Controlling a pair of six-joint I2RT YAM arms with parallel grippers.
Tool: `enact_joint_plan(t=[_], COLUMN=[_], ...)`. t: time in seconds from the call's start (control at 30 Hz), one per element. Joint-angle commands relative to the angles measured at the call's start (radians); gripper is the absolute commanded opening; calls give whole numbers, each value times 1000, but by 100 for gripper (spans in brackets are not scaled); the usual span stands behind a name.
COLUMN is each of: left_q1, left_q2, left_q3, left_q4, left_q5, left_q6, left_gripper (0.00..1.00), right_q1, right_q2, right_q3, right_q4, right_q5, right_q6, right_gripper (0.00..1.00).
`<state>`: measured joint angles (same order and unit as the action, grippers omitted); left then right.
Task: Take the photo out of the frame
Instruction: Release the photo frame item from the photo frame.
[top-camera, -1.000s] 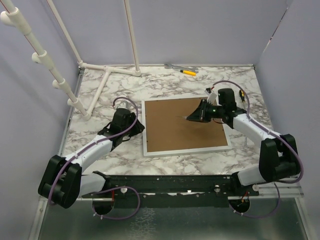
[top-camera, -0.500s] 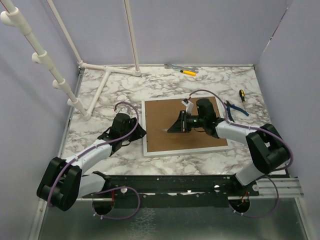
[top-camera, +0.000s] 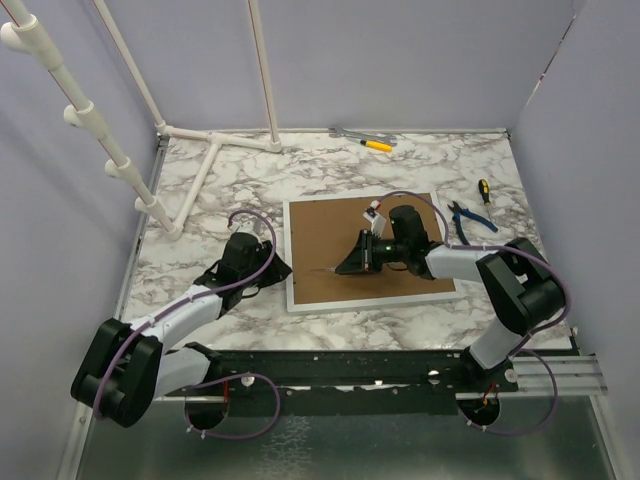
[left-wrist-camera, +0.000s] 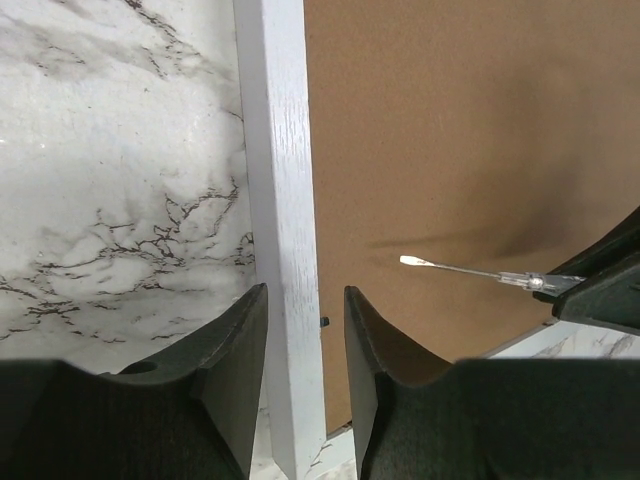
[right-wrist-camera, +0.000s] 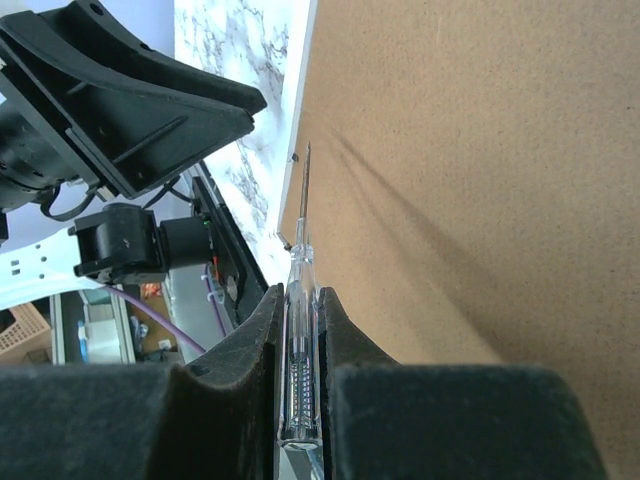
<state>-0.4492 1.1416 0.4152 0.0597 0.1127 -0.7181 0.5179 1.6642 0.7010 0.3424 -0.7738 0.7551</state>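
Since a second ago, the right arm has swung from the far right part of the frame (top-camera: 325, 235) to its middle, and the left arm has edged slightly nearer.

On the marble table (top-camera: 330, 170) the frame lies flat, brown back up, between the two arms. It sits slightly askew and looks a little wider from left to right. The photo cannot be seen.

At the table's far left stands a white pipe rack (top-camera: 205, 170).

The left gripper (left-wrist-camera: 305, 310) sits at the near part of the frame's left rail (left-wrist-camera: 280, 200), its fingers spread with one on each side of the rail.

The right gripper (right-wrist-camera: 300, 300) reaches over the brown back and pinches a clear-handled screwdriver (right-wrist-camera: 301, 290) between closed fingers. The screwdriver's long axis runs left to right. Its blade points left toward the left rail and stops just short of it, near a small black tab (left-wrist-camera: 324, 321) at the rail's inner edge. Whether the tip touches the board cannot be told.

Blue-handled pliers (top-camera: 463, 214) and a small black-and-yellow screwdriver (top-camera: 483, 190) lie to the right of the frame, and a yellow-handled tool (top-camera: 377, 145) lies at the far edge.
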Motion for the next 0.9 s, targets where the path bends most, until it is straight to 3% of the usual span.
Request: enact_joint_plan(t=[0.0,0.5,0.87], left_q1=[-5,-6,-9], left_q2=[-31,-29,-46], left_q3=[-15,-27,-52], left_q4=[29,29,31], left_q5=[28,60,76], left_q6=[-4,-29,-30], left_gripper=[36,29,28], right_q1=[8,50,55], right_q2=[53,131,150], right_q3=[19,51,56], right_q4=[16,4,-17], right_q5=[-43,-77,-91], right_q6=[-6,-106,-299], right_gripper=[1,1,1])
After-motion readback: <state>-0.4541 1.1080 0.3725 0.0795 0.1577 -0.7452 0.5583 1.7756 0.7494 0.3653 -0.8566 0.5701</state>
